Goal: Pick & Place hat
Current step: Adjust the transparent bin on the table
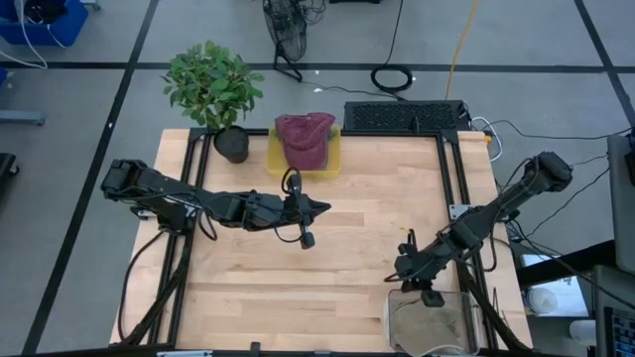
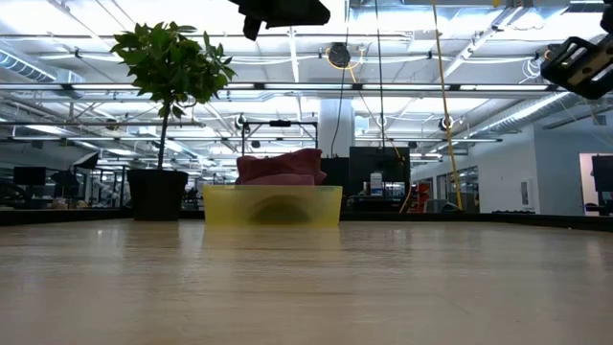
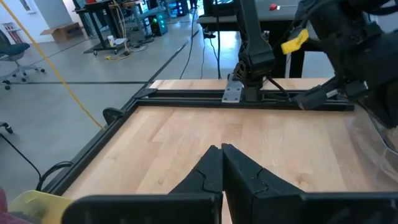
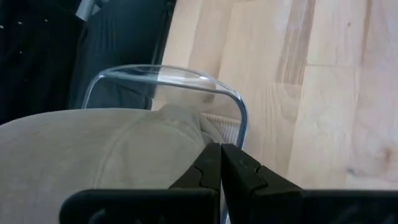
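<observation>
A maroon hat (image 1: pixel 305 139) lies in a yellow bin (image 1: pixel 273 159) at the table's far edge; both also show in the low view, the hat (image 2: pixel 280 165) above the bin (image 2: pixel 273 206). A beige hat (image 4: pixel 112 149) lies in a clear container (image 4: pixel 161 74) at the near right corner (image 1: pixel 397 297). My left gripper (image 1: pixel 322 208) is shut and empty above the table's middle, near side of the bin; its shut fingers show in the left wrist view (image 3: pixel 222 152). My right gripper (image 1: pixel 401 270) is shut and empty, just beyond the clear container's far rim, pointing at the beige hat (image 4: pixel 220 149).
A potted plant (image 1: pixel 213 84) stands at the far left, beside the yellow bin. A black keyboard-like slab (image 1: pixel 407 117) lies at the far right edge. Black rails (image 1: pixel 451 178) run along the table's sides. Bare wood (image 1: pixel 357 248) lies between the two grippers.
</observation>
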